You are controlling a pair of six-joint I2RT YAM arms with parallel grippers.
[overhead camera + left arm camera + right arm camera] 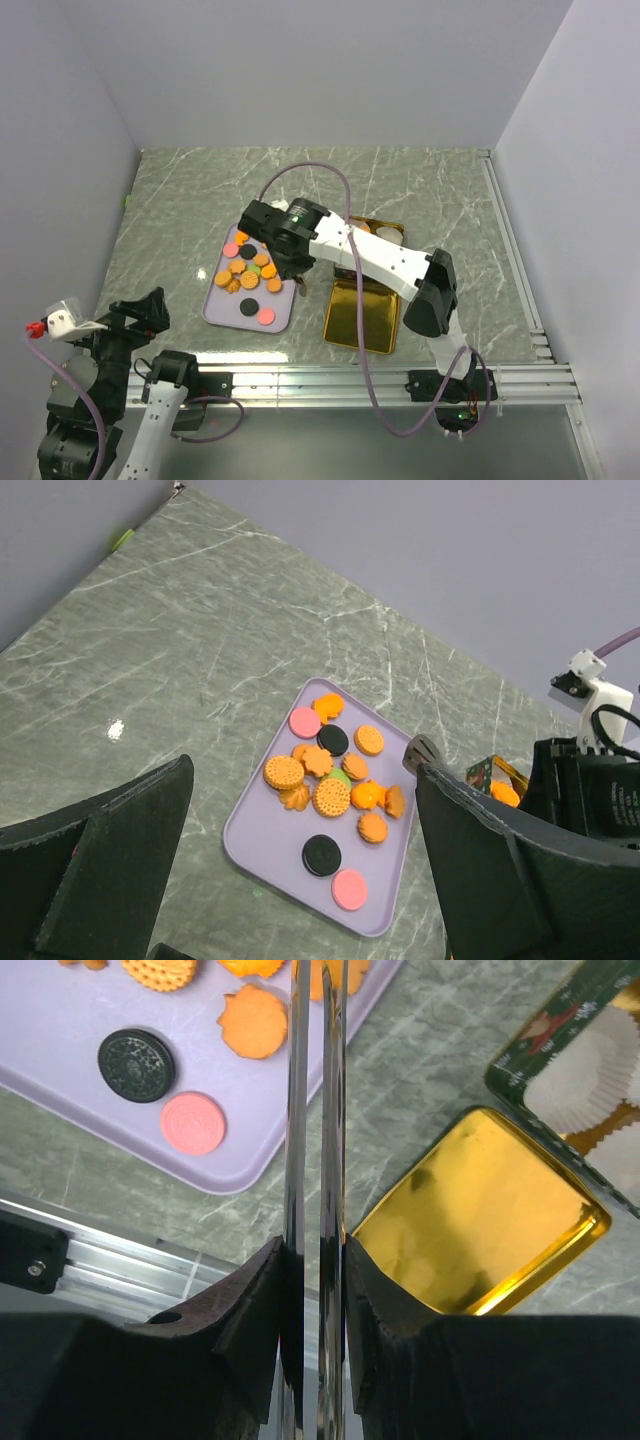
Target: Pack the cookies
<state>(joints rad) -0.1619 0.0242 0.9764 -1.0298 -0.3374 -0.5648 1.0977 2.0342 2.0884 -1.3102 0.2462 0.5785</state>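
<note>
The cookies lie heaped on the tray, left of centre, and the right arm hides those at its right edge. The right gripper hangs over that edge with its fingers drawn to a thin slit. Their tips run off the top of the wrist view, so I cannot tell whether a cookie is pinched. The left gripper gapes wide, near left. The arm covers most of the tin; the gold lid lies nearer.

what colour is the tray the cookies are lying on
The tray is plain pale lilac; it shows best in the left wrist view.
</note>
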